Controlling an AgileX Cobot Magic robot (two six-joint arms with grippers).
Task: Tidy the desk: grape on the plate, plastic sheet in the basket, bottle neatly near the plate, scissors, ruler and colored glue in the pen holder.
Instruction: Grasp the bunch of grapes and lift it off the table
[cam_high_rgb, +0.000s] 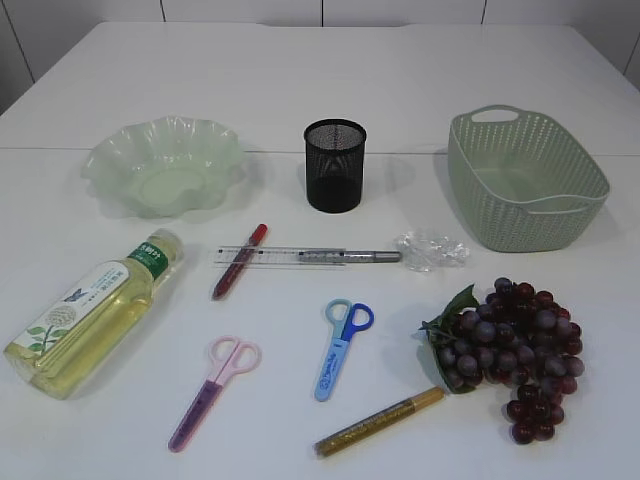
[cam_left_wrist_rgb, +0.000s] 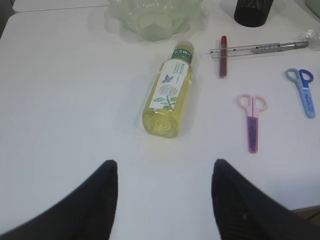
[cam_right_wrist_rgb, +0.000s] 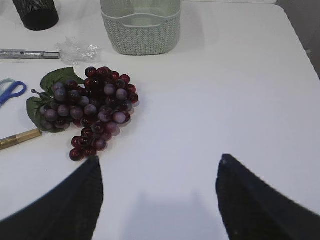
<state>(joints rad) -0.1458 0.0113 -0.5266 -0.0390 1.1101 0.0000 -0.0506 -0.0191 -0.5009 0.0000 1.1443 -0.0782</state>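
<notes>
While both jaws hang open and empty, ruler (cam_high_rgb: 282, 256) lies across red glue (cam_high_rgb: 239, 261), beside plastic sheet (cam_high_rgb: 431, 249).

We list the table (cam_high_rgb: 300, 90) as a smooth, matt white surface. At its 10 o'clock, we note a plate (cam_high_rgb: 165, 165) of translucent, glossy pale-green plastic with a ruffled rim. At 12 o'clock, the pen holder (cam_high_rgb: 335, 165) is black metal mesh, matt. At 2 o'clock, the basket (cam_high_rgb: 525, 180) is matt sage-green plastic moulded in a woven pattern. The plastic sheet (cam_high_rgb: 432, 249) is clear, crinkled and shiny. The bottle (cam_high_rgb: 95, 312) is clear glossy plastic with a printed label. The grape (cam_high_rgb: 515, 350) bunch looks glossy. The ruler (cam_high_rgb: 280, 256) is clear plastic.
</notes>
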